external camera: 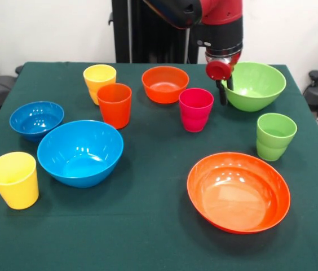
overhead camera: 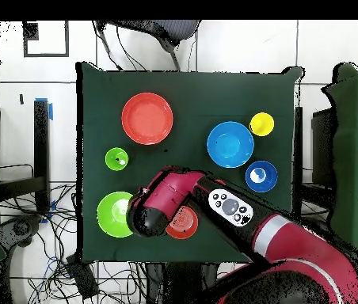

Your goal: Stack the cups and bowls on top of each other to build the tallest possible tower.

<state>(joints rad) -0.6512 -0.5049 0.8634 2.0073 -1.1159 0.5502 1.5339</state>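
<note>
Green-clothed desk [external camera: 148, 226], nothing stacked | pincer [external camera: 224, 90] at lime bowl [external camera: 257, 84] rim, open | next: likely grasp rim

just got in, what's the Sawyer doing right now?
Nothing is stacked yet: all the cups and bowls stand singly on the green table. The gripper hangs at the near rim of the large lime green bowl, beside the pink-red cup, holding nothing. It's open.
</note>
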